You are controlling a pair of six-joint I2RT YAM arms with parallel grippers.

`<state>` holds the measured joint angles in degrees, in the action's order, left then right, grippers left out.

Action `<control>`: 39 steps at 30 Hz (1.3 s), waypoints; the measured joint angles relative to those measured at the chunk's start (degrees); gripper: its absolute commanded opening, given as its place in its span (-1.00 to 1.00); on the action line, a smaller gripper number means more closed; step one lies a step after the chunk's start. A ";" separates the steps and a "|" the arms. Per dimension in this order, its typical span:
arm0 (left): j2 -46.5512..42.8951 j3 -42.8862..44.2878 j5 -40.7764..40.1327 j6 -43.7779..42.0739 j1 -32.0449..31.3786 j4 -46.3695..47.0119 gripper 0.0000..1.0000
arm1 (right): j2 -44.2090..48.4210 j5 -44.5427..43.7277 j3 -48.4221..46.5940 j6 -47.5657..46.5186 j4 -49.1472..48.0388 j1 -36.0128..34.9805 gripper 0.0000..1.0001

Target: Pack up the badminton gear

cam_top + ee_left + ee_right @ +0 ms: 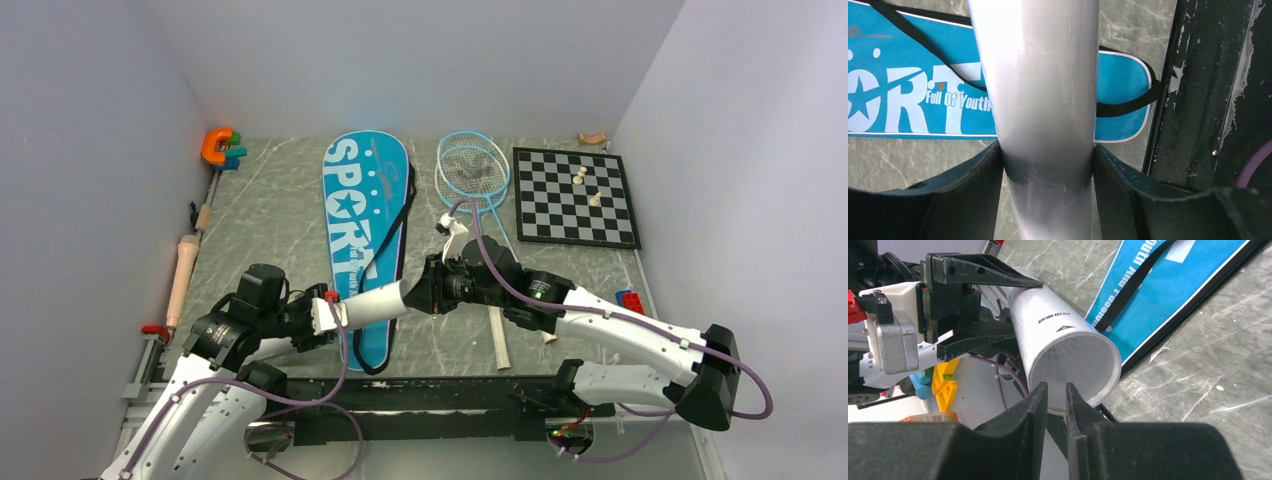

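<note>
Robot lab cell: white walls [420,60] box a tabletop [270,230].

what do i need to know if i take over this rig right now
Grippers: the left gripper is shut on the white tube, holding it tilted above the bag at its narrow end. The right gripper is at the tube's open mouth, jaws slightly apart, nothing between them.
Things: the bag lies flat on the table. Both rackets lie beside it, handles under the right arm.
Done: something white and ribbed sits inside the tube, likely a shuttlecock. How many, I cannot tell.
Left: probably finish the tube, then pack rackets and tube into the bag.
</note>
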<state>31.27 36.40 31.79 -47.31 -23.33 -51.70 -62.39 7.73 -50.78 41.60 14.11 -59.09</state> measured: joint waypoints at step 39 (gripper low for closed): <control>40.61 15.47 -16.63 16.20 31.08 17.79 -0.12 | 1.99 2.62 -6.86 -6.73 9.94 27.30 0.32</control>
<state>71.88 51.88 15.16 -31.11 7.75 -33.91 -60.40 10.35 -57.65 34.87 24.05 -31.79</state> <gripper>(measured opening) 0.627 0.672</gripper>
